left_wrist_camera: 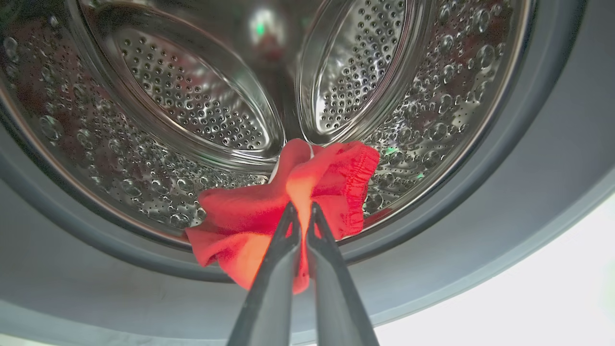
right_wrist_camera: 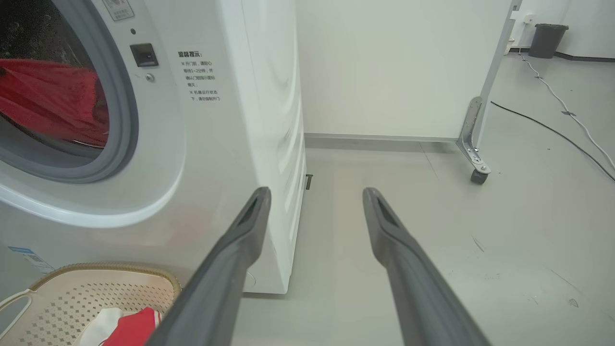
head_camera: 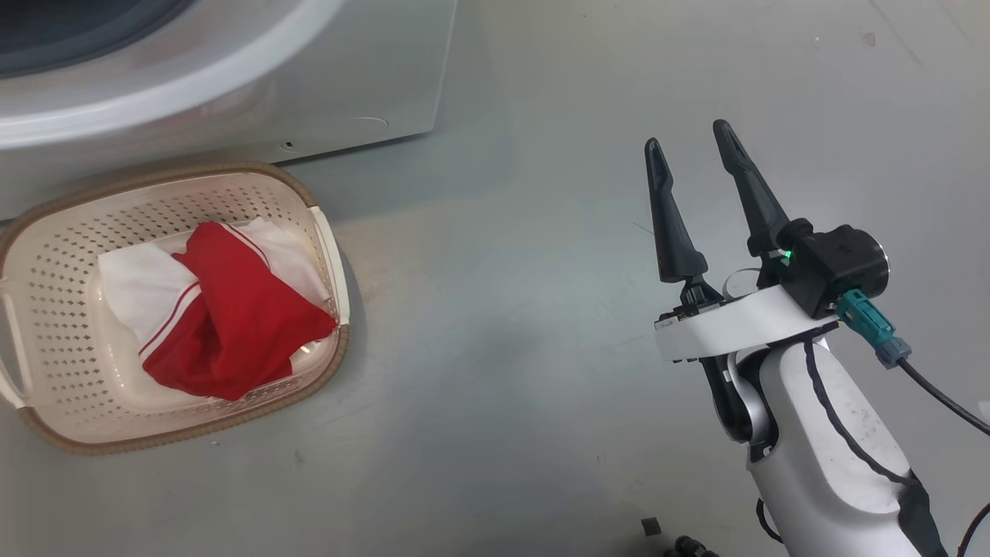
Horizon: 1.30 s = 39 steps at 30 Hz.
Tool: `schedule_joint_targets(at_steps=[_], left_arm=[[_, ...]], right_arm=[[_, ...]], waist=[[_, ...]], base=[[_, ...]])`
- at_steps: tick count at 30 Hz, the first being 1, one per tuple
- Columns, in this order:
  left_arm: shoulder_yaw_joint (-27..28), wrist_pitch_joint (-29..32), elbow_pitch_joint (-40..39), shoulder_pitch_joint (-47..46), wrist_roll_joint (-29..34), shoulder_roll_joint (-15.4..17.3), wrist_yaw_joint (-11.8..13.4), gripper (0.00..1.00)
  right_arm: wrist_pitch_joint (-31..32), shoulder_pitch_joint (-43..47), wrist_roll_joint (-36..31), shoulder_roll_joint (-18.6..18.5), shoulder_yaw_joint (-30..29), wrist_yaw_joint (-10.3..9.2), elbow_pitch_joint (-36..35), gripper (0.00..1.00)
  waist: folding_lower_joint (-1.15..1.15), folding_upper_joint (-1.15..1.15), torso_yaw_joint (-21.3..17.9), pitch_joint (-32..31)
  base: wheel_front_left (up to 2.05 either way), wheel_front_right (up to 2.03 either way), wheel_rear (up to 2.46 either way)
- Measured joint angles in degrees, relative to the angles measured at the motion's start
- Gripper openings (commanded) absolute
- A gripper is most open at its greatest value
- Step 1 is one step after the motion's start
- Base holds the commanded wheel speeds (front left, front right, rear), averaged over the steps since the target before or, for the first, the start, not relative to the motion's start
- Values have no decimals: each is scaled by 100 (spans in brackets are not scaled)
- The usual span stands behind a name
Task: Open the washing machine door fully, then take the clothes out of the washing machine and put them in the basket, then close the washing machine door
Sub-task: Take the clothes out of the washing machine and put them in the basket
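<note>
While the left gripper (left_wrist_camera: 301, 206) pinches a red garment (left_wrist_camera: 259, 214) at the drum's (left_wrist_camera: 192, 105) front lip, the right gripper (head_camera: 687, 133) hangs wide open and empty above the floor (head_camera: 503, 348)
Left fingers (left_wrist_camera: 274, 269) nearly meet on the fabric; a second red-and-white garment (head_camera: 232, 317) lies in the basket (head_camera: 46, 255) just beside the washing machine (right_wrist_camera: 216, 144)

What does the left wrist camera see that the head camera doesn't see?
Of the two, just the left wrist view: the shiny holey drum, with the left gripper shut on a red garment at its lip. Just the head view: the basket holding red and white clothes, and the right gripper open above the floor. Both: the washing machine and something red.
</note>
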Motion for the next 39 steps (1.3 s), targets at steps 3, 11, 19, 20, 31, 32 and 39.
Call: schedule_joint_targets(at_steps=[3,11,19,20,31,32,39], left_arm=[[33,-254,-127,237,-36,-135,52,0],[79,-801,-568,844,-118,-538,196,0],[114,-1341,-1025,1431,-121,-789,308,0],[105,-1390,-1067,1499,-116,-810,311,0],[-26,-1817,-1624,2242,40,-968,506,0],[-26,-1817,-1624,2242,40,-968,506,0],[-8,-1891,-1912,2822,67,-1057,649,0]], right_arm=[[0,71,-56,-3,-46,48,59,100],[0,233,-169,-9,-194,110,137,100],[0,428,-235,-10,-263,185,269,100],[0,461,-235,-10,-269,186,281,100],[0,913,-304,-9,-390,285,481,100],[0,913,-304,-9,-390,285,481,100],[0,1136,-323,-8,-392,343,545,100]], waist=[[0,0,125,-141],[0,0,450,-505],[0,0,680,-901],[0,0,703,-954],[0,0,879,-1619],[0,0,879,-1619],[0,0,885,-1995]], base=[[0,0,0],[0,0,0],[0,0,0],[0,0,0],[0,0,0],[0,0,0],[0,0,0]])
